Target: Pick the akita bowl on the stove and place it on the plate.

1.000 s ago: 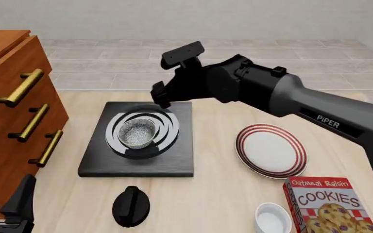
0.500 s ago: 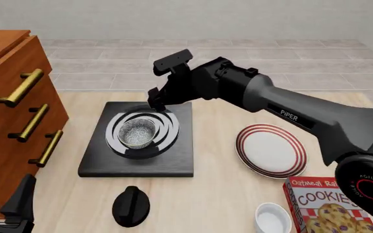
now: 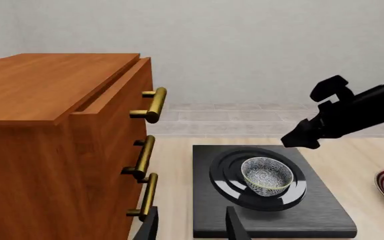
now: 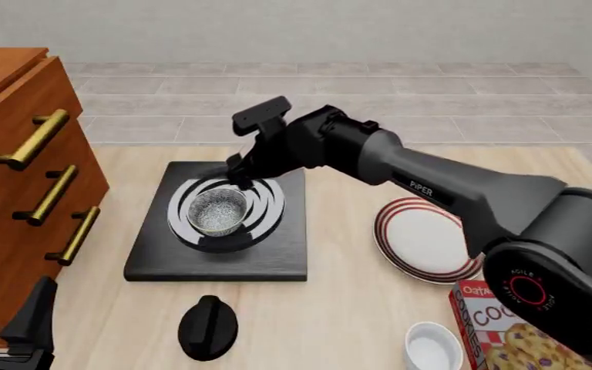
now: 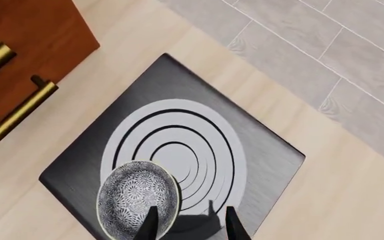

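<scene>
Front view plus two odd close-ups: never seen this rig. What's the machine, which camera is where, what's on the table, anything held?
It is a simulator render of two robot arms at a table. The front view looks down from behind them; each close-up comes from a camera behind one gripper. The right gripper is open, above the akita bowl, which sits on the stove. The left gripper is open and holds nothing. Also there: the plate, a knob, a white bowl, a cookie box, and a wooden cabinet.

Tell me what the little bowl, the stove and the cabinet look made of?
The akita bowl looks like glazed ceramic: speckled grey-white inside and out. The stove seems matte black slab with silvery burner rings. The cabinet shows reddish wood grain and brass-coloured handles.
</scene>
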